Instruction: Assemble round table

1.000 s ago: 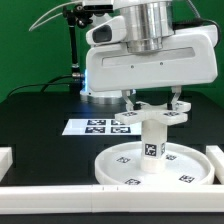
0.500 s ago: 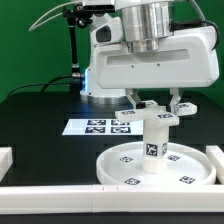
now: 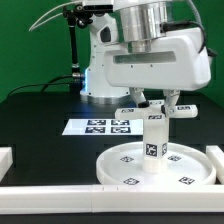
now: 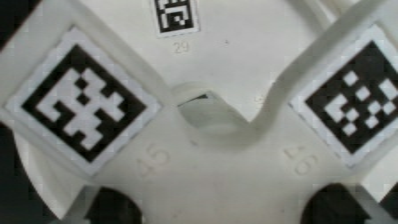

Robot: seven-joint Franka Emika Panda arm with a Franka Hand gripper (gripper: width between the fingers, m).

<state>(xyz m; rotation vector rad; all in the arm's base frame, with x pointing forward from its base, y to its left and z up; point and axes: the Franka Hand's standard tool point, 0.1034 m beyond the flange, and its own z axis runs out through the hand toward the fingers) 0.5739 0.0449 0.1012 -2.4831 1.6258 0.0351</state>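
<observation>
Over the last second your arm has turned at the wrist: the broad white hand body now sits at a different angle in the exterior view, and the cross piece has rotated with it, its tagged arms now spread wider to both sides. I read that as a screwing turn, threading the cross piece onto the top of the post.

The pincer is closed on the cross piece, one finger on each side of its middle. In the wrist view you see the cross piece filling the frame, two tagged arms fanning out, with dark finger pads low in the picture.

The post stands upright at the centre of the round disc, which lies flat on the black worktop and looks unmoved. Whether the cross piece is fully seated on the post, you cannot tell from here; the join is hidden behind the arms.

For room: the disc's rim sits close to the white border rail in front and near another rail on the exterior view's right. The marker board lies behind the disc, apart from it. Above the post the space is open, so a straight lift off is your clearest exit.
</observation>
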